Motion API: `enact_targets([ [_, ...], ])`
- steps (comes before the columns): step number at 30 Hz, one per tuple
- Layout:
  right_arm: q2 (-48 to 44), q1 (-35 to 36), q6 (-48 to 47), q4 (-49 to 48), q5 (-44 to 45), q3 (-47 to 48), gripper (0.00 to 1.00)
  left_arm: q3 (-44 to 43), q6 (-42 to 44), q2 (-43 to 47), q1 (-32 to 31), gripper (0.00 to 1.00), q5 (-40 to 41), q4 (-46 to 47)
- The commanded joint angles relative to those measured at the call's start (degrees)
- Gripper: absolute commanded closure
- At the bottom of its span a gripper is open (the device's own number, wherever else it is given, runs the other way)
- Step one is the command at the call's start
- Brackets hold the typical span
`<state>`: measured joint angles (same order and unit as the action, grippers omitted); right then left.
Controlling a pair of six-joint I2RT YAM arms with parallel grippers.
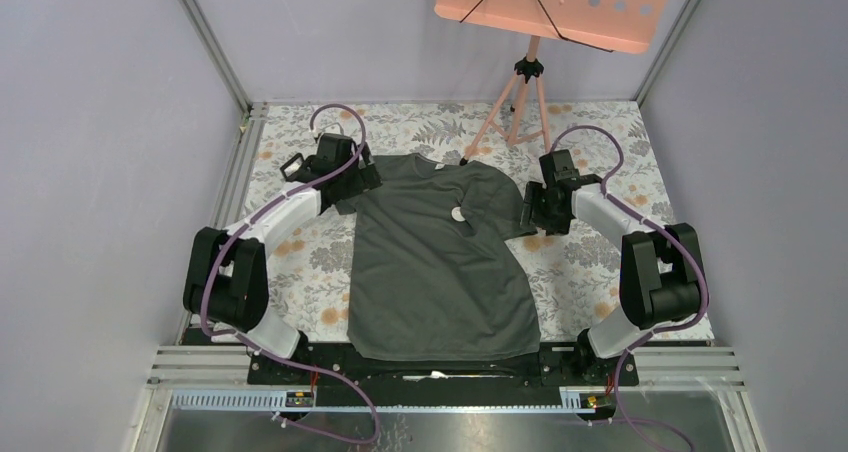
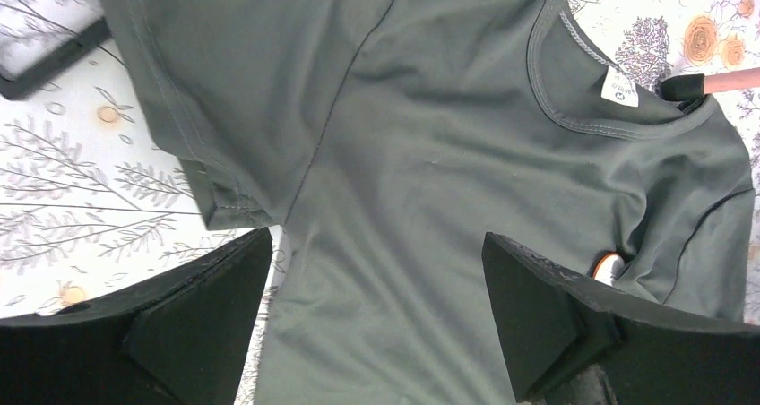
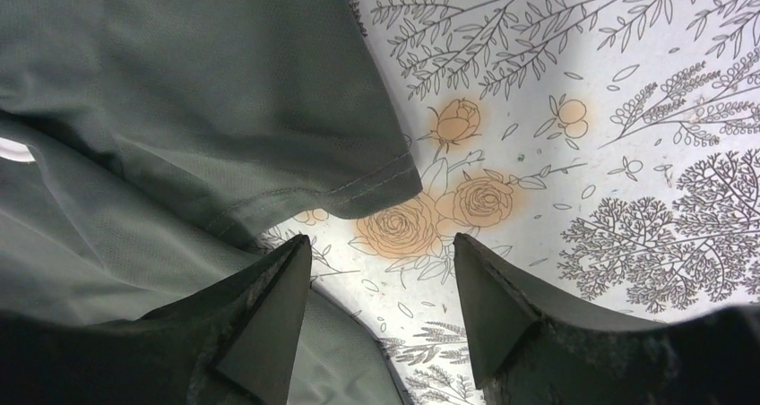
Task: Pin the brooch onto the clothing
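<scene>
- I count one shirt (image 1: 440, 282), one brooch (image 1: 458, 213), and two pincers, both mine.
- I also see one pink stand (image 1: 520, 102) on three legs at the far side, and one black frame (image 2: 54, 60) lying near my left pincer (image 2: 376, 271).
- The shirt lies flat in the middle of the bench (image 1: 600, 262), neck at the far end. It has one small white label (image 2: 618, 87) inside the neck.
- The brooch is tiny. It lies on the chest of the shirt, a bit toward my right side. From my left wrist I see only a white and orange bit of it, peeking out behind one finger.
- The bottom edge of the shirt reaches the near edge of the bench, by my arm bases.
- Flowery bench shows on both sides of the shirt.
- One foot of the stand sits just beside the shirt's shoulder.
- My left pincer is wide apart. It holds nothing and hangs over the shirt by its left sleeve.
- My right pincer (image 3: 381, 262) is only partly open. It holds nothing. It hangs over the edge of the right sleeve, with flowery bench showing between its fingers.
</scene>
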<state>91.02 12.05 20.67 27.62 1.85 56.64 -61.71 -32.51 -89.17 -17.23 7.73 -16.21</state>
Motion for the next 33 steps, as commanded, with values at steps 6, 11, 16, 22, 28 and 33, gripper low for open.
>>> enact_targets([
  [6,4.27,-0.60,1.27,-3.35,-1.12,2.60,0.35,0.55,-7.82,-5.63,0.24,0.05,-5.25,7.97],
  [11,7.18,-1.42,1.24,-3.34,-1.15,5.04,0.42,-0.75,-9.68,-8.85,1.15,0.04,-6.00,9.03],
  [16,9.55,-2.34,1.03,-3.18,-1.37,6.77,0.56,-0.48,-10.89,-10.96,3.44,0.04,-7.40,9.74],
  [22,10.07,-3.23,0.15,-2.38,-0.87,7.53,0.82,1.39,-11.73,-12.74,5.81,0.03,-9.47,10.91],
  [28,9.43,-5.20,-0.97,-0.01,3.16,9.25,1.00,1.90,-12.12,-13.58,6.85,0.03,-10.20,11.55],
  [33,8.87,-8.82,-2.11,1.92,4.13,11.70,1.00,1.42,-11.96,-13.67,7.26,0.03,-10.18,11.03],
])
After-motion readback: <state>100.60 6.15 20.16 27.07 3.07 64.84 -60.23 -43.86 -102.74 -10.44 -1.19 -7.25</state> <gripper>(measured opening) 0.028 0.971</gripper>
